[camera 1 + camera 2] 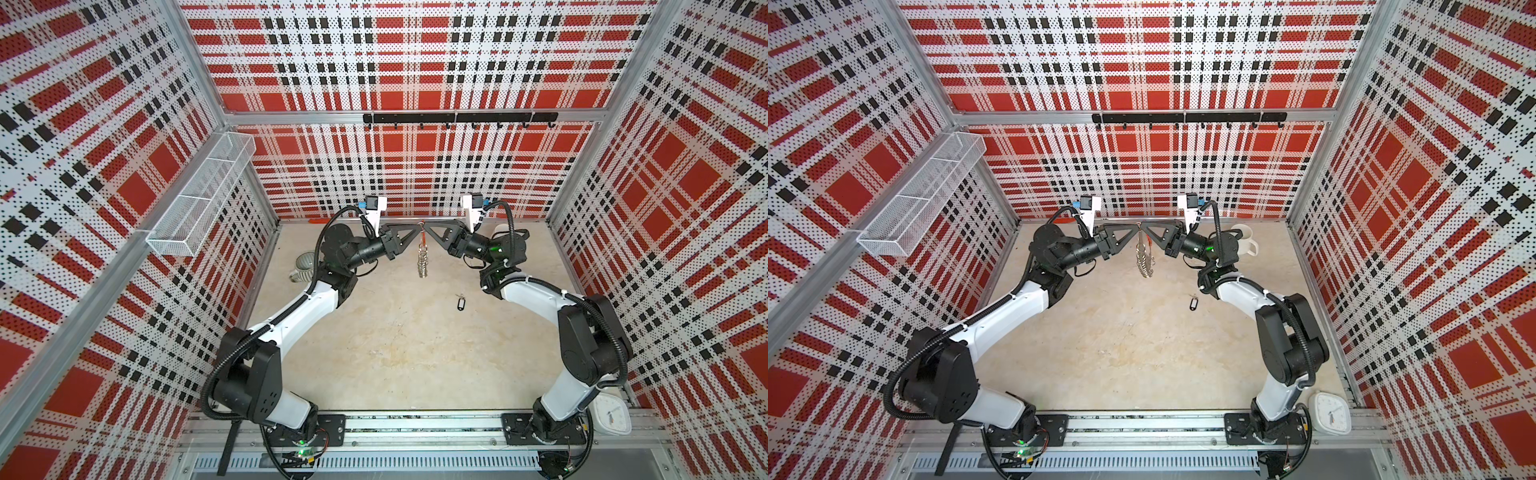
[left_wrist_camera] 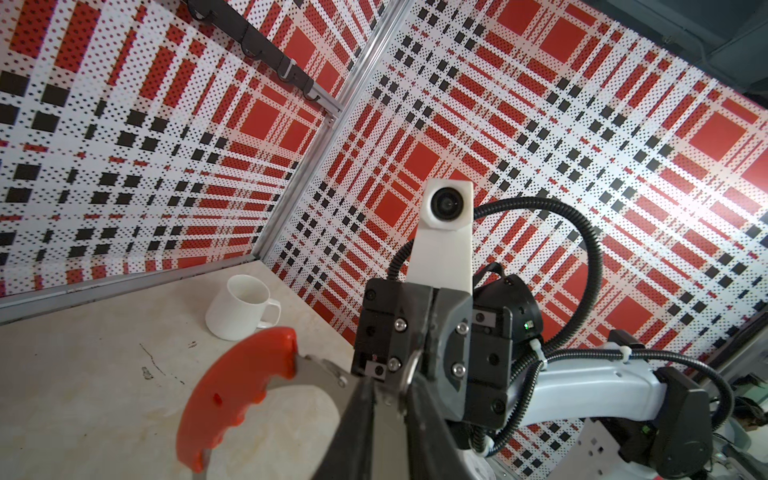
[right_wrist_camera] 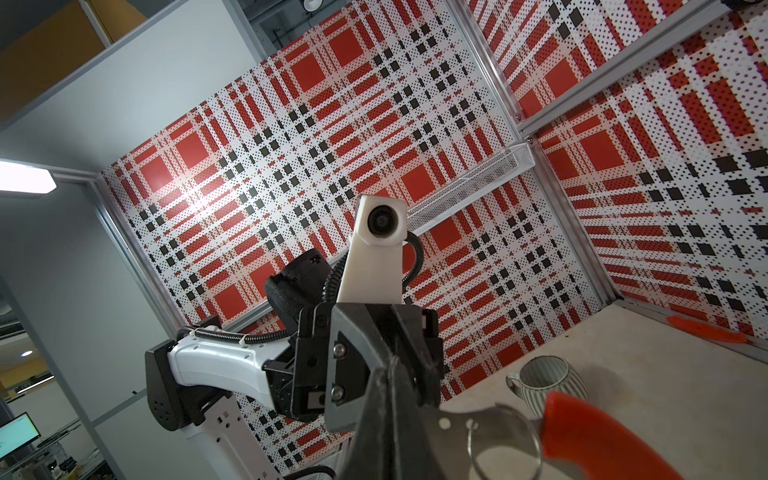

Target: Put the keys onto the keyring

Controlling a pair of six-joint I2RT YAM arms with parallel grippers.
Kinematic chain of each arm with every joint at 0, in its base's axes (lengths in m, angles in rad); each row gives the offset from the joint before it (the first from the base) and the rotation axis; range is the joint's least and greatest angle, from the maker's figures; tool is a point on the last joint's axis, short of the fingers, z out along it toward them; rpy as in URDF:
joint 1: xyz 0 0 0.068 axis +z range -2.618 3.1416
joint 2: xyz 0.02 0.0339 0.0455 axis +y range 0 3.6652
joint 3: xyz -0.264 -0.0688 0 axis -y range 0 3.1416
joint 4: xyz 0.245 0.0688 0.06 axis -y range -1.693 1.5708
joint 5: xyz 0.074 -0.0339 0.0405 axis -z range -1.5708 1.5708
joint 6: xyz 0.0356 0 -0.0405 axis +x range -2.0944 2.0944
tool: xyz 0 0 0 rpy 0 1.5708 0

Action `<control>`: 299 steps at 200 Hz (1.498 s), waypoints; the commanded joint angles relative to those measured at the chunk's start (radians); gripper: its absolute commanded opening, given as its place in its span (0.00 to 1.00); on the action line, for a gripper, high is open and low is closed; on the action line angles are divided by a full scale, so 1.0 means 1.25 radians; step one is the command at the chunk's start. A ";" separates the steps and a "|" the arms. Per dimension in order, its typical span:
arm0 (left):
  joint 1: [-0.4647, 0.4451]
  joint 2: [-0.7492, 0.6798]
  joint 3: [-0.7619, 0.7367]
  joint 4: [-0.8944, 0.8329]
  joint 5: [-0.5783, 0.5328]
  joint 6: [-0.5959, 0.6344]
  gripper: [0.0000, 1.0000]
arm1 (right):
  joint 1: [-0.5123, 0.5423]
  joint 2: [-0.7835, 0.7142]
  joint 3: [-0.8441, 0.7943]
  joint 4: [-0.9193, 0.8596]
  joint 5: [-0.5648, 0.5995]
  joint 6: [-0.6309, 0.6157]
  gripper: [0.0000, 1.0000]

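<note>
1. Top views are both showing the keyring (image 1: pixel 422 257) hanging in mid-air over the back of the table (image 1: pixel 395 357), pinched at its upper end where the two grippers are meeting tip to tip.
2. Right gripper (image 1: pixel 429 227) is clamping fully down on the grey metal beside the red segment (image 3: pixel 590 436). The right wrist view is showing that metal running in between its fingers.
3. Left gripper (image 1: pixel 415 227) is sitting narrow on the same upper end from the opposite side, its fingers (image 2: pixel 353 436) lying close together on the grey metal. It is reading as a grip, but its firmness is not readable.
4. Keyring's long axis is running vertically, with the silver loops bunching at the bottom.
5. Keys (image 1: pixel 460 302) are lying flat on the table with nothing touching them. They are well apart from both sets of fingers, below them, toward the near edge and on the right arm's side.
6. Judgement: the right arm is sitting nearer the keys, so it is looking like the one to go down for them while the left carries the keyring alone.
</note>
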 commanded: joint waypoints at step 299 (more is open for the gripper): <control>-0.066 0.052 0.260 -0.650 -0.018 0.459 0.00 | -0.051 -0.098 0.108 -0.858 -0.114 -0.601 0.22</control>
